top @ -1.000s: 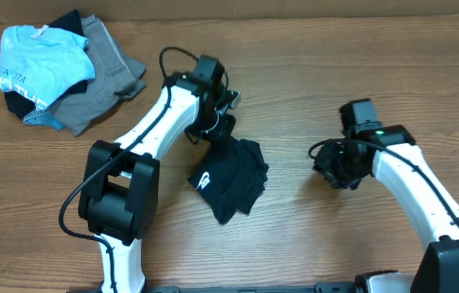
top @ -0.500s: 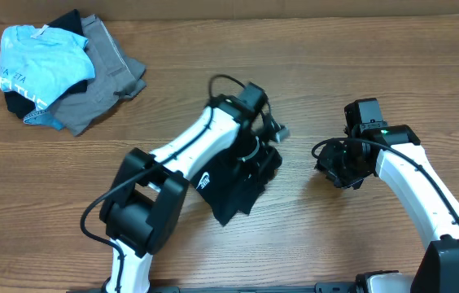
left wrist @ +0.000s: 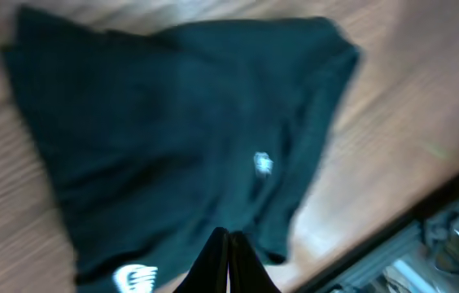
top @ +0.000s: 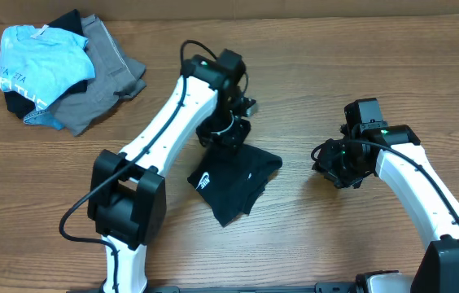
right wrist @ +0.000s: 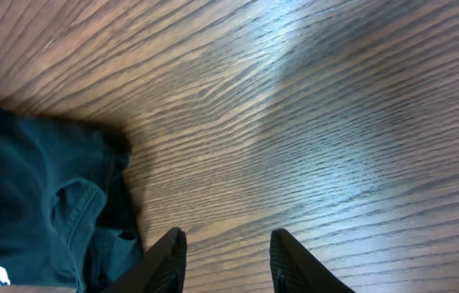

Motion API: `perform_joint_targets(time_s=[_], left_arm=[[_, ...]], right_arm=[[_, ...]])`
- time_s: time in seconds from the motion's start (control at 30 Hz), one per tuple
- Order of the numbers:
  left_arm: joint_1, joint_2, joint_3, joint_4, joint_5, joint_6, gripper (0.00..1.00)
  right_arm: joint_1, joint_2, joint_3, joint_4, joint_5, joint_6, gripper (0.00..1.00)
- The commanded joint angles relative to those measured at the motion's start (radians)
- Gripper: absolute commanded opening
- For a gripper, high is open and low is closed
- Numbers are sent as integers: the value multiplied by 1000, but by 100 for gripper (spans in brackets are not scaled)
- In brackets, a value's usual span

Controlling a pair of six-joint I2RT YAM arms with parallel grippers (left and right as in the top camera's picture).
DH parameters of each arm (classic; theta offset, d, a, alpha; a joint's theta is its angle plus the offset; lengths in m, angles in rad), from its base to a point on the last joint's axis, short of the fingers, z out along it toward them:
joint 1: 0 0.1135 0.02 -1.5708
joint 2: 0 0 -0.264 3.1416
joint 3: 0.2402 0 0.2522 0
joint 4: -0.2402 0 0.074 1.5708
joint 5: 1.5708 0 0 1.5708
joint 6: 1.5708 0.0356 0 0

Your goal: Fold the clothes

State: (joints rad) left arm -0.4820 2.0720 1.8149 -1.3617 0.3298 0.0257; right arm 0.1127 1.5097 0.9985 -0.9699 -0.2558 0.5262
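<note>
The black T-shirt lies folded in a flat bundle at the table's middle, its white swoosh logo facing up. My left gripper hovers over the shirt's upper left edge. In the left wrist view its gripper has its fingertips pressed together with nothing seen between them, above the blurred shirt. My right gripper sits to the right of the shirt, apart from it. In the right wrist view it is open and empty over bare wood, the shirt at the left.
A pile of other clothes lies at the back left: a light blue shirt, a grey garment and a dark item under them. The table's edge and a metal frame show in the left wrist view.
My left gripper swung right over the shirt, then came back to its upper left edge. The shirt now lies flatter, with a corner spread out to the right. The right arm has barely moved.
</note>
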Motion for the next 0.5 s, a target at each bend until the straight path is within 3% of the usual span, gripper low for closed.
perform_joint_targets(time_s=[0.0, 0.23, 0.47], left_arm=[[-26, -5, -89, 51, 0, 5, 4], [-165, -5, -331, 226, 90, -19, 4], [-224, -6, -270, 134, 28, -34, 4]], right_arm=[[-2, -19, 18, 3, -16, -19, 37], [-2, -19, 18, 3, -16, -19, 37], [-2, -19, 18, 2, -16, -19, 37]])
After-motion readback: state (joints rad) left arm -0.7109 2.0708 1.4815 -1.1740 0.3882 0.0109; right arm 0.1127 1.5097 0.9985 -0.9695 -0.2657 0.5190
